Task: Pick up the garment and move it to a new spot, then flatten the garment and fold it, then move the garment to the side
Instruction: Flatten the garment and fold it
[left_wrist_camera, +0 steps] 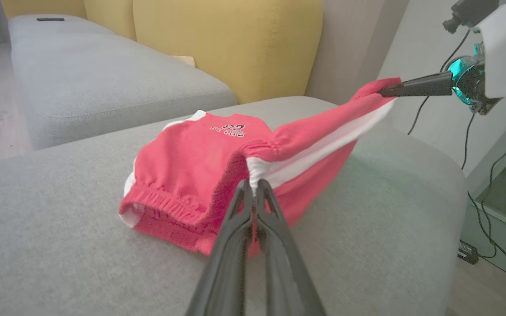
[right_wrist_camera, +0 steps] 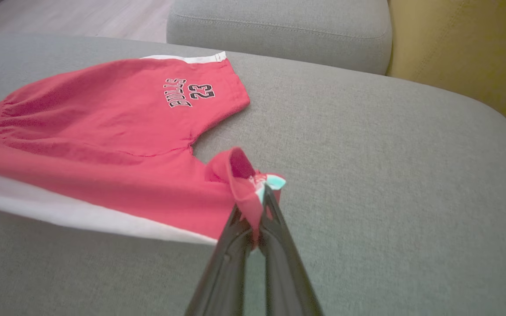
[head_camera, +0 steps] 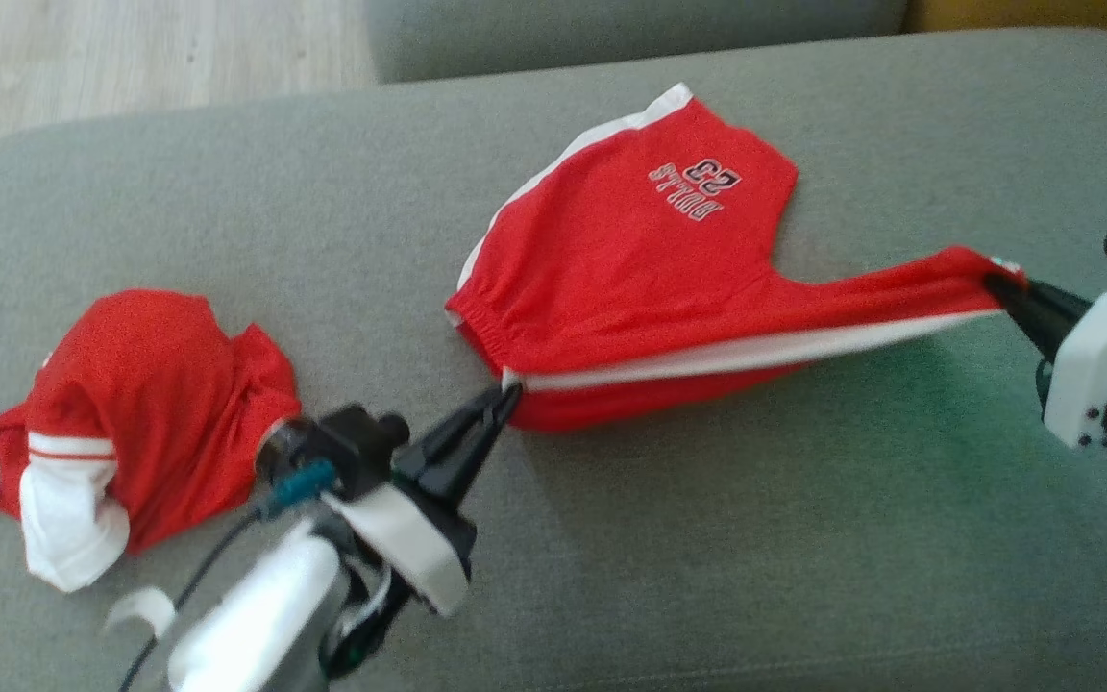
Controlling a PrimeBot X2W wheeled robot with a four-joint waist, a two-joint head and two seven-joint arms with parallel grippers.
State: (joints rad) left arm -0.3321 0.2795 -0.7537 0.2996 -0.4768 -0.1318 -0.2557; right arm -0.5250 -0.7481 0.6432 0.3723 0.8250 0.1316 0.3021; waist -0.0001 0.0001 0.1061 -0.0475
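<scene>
Close in, the left gripper (head_camera: 505, 396) is clenched on the red shorts (head_camera: 630, 259), pinching the waistband (head_camera: 479, 325) right where the white side stripe (head_camera: 755, 351) starts. Off to its left, a second red and white garment (head_camera: 131, 404) lies crumpled on the grey sofa seat (head_camera: 707, 557), well apart from the shorts. Over on the right, the right gripper (head_camera: 1000, 284) is nipped tight on the hem of one leg. The fabric between the two grippers is stretched taut and lifted off the seat. The other leg lies flat further back, its number 23 print (head_camera: 698, 181) facing up. Beyond that, another grey cushion (head_camera: 611, 34) and wood floor (head_camera: 131, 58)
</scene>
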